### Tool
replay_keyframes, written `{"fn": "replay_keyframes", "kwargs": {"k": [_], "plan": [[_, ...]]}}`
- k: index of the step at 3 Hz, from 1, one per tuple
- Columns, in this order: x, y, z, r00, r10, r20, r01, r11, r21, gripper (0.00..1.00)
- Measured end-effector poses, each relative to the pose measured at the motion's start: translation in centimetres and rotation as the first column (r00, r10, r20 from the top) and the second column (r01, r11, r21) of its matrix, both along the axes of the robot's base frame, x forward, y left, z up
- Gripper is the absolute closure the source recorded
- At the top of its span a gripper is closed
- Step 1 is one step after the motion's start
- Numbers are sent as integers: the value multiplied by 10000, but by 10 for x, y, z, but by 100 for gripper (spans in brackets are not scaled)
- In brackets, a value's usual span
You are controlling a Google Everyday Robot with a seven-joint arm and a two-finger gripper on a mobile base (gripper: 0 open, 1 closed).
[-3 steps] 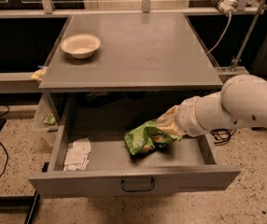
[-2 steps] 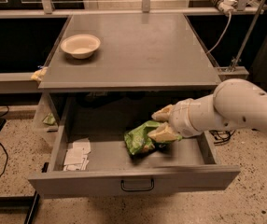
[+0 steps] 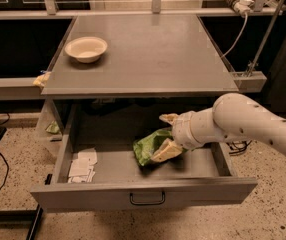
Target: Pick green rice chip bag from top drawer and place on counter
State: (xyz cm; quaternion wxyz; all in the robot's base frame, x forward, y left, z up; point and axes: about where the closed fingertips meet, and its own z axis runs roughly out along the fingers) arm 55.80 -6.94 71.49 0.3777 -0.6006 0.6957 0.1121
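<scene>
The top drawer (image 3: 143, 198) stands pulled open below the counter (image 3: 148, 54). The green rice chip bag (image 3: 147, 145) is inside it, right of the middle. My gripper (image 3: 158, 138) reaches in from the right on the white arm (image 3: 243, 121). Its cream fingers (image 3: 167, 151) are open around the bag's right side, one above and one below. The bag rests on the drawer floor.
Small white paper packets (image 3: 82, 166) lie in the drawer's left front corner. A cream bowl (image 3: 86, 48) sits on the counter's back left. Grey side rails (image 3: 10, 86) run left and right. A cable (image 3: 235, 34) hangs at the back right.
My gripper has moved left over the bag and opened a little wider. The bag lies in about the same place as before.
</scene>
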Motion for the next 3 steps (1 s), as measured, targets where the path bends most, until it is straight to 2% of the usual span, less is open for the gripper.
{"fn": "replay_keyframes", "kwargs": {"k": [1, 2, 3], "plan": [[11, 0, -21, 9999, 150, -8, -150, 9997, -203, 26], [24, 0, -44, 9982, 595, 39, -591, 9960, -672, 20], [36, 4, -61, 9891, 1469, 73, -1442, 9784, -1483, 23]]}}
